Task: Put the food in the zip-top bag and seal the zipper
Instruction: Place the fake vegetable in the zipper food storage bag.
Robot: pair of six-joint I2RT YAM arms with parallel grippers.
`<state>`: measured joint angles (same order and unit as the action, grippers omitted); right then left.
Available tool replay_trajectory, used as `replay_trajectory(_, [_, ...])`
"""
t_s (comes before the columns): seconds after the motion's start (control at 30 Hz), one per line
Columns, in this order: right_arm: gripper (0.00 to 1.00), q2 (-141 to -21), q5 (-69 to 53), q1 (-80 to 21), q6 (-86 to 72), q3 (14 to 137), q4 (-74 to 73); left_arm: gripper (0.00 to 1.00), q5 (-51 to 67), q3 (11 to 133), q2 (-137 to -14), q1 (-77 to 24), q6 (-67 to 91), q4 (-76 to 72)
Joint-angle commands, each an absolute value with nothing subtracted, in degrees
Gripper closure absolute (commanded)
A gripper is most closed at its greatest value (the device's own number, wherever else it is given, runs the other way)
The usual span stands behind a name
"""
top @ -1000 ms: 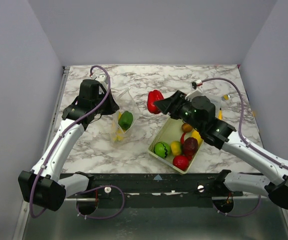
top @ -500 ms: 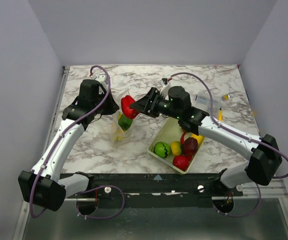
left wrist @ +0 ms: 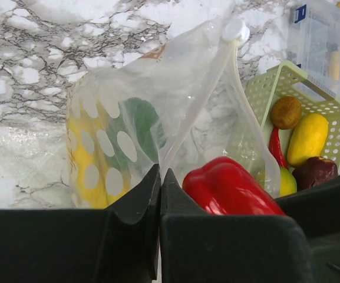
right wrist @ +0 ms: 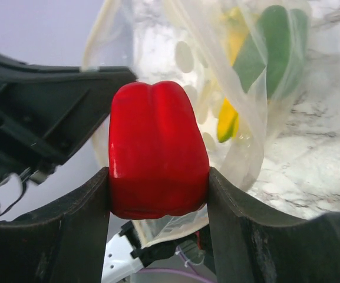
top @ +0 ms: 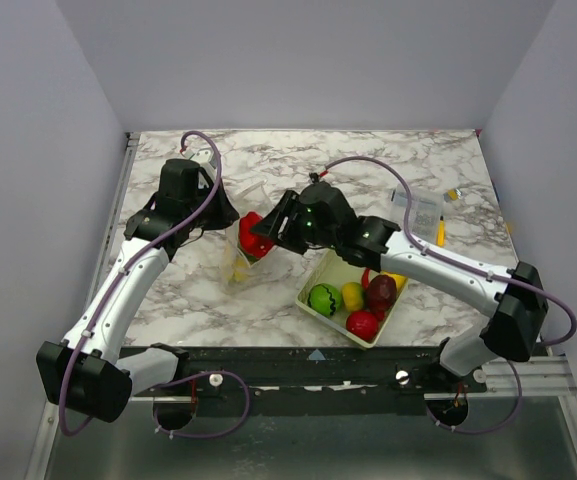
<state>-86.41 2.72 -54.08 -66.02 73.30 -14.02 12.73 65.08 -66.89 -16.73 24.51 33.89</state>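
Nearest, just right of the zip-top bag (top: pixel 240 258), a basket (top: pixel 336 268) sits on the counter (top: pixel 298 165). In it lie green, yellow, dark red and red food pieces (top: pixel 353 296). The bag hangs long-ways, its top far and its bottom near, with a green piece (left wrist: pixel 137 127) and a yellow piece (left wrist: pixel 90 177) inside. The left arm's jaws are pinched together on the bag's top edge. The bag's mouth opens toward the basket. At that mouth the right arm's jaws squeeze a red pepper (right wrist: pixel 158 150), its bumpy end pointing toward the bag. Farther off, right of the bag, is a clear box (top: pixel 423 210).
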Motion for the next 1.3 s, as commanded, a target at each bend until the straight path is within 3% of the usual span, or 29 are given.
replay_trajectory(0.0, [0.89,-90.6,8.9,-55.7,-66.6,78.1,-24.7,1.0,13.3,65.2,-66.8,-16.9,24.7,32.8])
replay_trajectory(0.33, [0.84,-93.5,9.8,-58.1,-63.5,80.5,-24.3,1.0,13.4,65.3,-66.8,-16.9,24.6,32.8])
replay_trajectory(0.8, [0.33,-92.4,7.8,-58.1,-58.4,77.9,-19.4,1.0,13.7,65.2,-66.6,-16.8,24.7,32.7])
replay_trajectory(1.07, [0.19,-91.3,4.2,-58.1,-53.8,77.0,-15.7,1.0,13.6,65.2,-66.6,-16.9,24.7,32.7])
replay_trajectory(1.27, [0.19,-87.8,5.0,-58.1,-50.2,75.5,-14.2,1.0,13.6,65.2,-66.6,-16.8,24.6,32.7])
